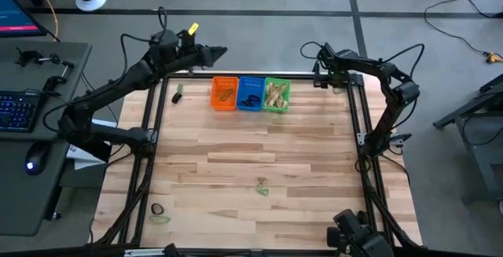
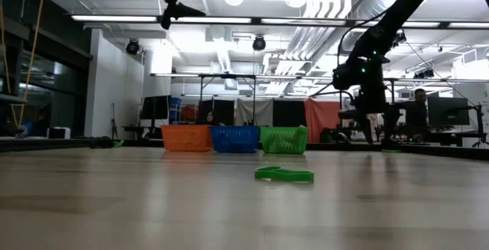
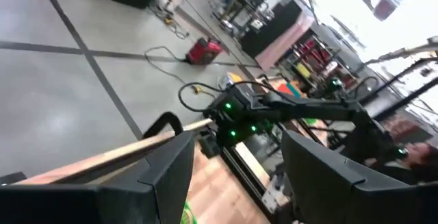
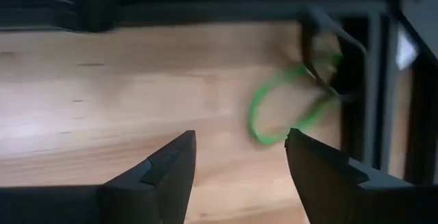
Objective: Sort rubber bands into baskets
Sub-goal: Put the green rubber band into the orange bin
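Observation:
Three baskets stand side by side at the table's far middle: orange [image 1: 224,93], blue [image 1: 251,93] and green [image 1: 276,94], each with rubber bands inside. Loose bands lie on the table: a green one near the middle front [image 1: 262,186] [image 2: 284,175], a black and a green one at the near left [image 1: 159,213], and a green and a black one left of the orange basket [image 1: 178,93]. My left gripper [image 1: 216,53] [image 3: 236,162] is open and empty, high above the far edge. My right gripper [image 1: 319,73] [image 4: 239,162] is open over the far right corner, short of a green band [image 4: 274,111] beside a black band [image 4: 321,46].
The table's black metal frame [image 1: 357,123] runs along its edges and stands right beside the bands at the far right corner [image 4: 373,80]. A desk with a keyboard [image 1: 20,108] stands left of the table. Bare wood lies between the baskets and the near bands.

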### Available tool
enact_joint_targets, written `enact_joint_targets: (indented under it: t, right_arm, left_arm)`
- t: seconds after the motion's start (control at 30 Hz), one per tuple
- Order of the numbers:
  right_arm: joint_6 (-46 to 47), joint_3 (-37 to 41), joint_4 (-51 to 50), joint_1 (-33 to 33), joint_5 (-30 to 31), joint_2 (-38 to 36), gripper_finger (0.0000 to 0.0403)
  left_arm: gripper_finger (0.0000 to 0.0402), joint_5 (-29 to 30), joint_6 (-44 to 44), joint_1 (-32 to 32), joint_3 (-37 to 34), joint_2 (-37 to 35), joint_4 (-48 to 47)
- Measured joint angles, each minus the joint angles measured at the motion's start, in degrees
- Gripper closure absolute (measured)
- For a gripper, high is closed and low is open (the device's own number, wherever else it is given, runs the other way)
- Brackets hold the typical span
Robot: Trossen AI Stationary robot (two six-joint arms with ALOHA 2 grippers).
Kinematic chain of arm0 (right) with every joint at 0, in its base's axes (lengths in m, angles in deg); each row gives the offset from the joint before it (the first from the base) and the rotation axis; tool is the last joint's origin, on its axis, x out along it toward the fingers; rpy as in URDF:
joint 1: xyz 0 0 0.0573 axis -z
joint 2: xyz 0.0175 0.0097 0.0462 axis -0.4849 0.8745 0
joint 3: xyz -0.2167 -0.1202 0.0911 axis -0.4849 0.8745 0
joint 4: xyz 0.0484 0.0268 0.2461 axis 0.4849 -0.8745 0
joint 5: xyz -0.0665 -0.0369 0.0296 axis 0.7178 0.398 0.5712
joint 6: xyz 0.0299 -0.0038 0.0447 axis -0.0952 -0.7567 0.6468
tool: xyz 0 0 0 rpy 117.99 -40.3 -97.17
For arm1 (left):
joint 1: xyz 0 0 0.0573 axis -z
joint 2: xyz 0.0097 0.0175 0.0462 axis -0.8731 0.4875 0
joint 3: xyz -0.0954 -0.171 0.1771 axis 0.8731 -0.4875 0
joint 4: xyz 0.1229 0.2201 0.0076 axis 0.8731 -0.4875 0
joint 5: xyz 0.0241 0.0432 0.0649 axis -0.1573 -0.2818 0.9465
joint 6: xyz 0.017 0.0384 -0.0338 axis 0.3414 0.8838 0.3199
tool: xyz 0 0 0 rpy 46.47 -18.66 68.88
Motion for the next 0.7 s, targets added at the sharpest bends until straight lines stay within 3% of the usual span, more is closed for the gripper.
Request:
enact_joint_targets:
  t: [0.33,0.7]
  right_arm:
    - [19.4,-0.5,2.5,0.4,6.2,2.6,0.0221]
    - [19.8,-8.9,-9.6,1.9,-1.8,11.2,0.0222]
  left_arm:
    - [0.0188,-7.3,0.2,-0.8,0.0,-0.3,0.0]
    - [0.0188,-17.4,-0.3,-1.8,0.0,-0.4,-0.3]
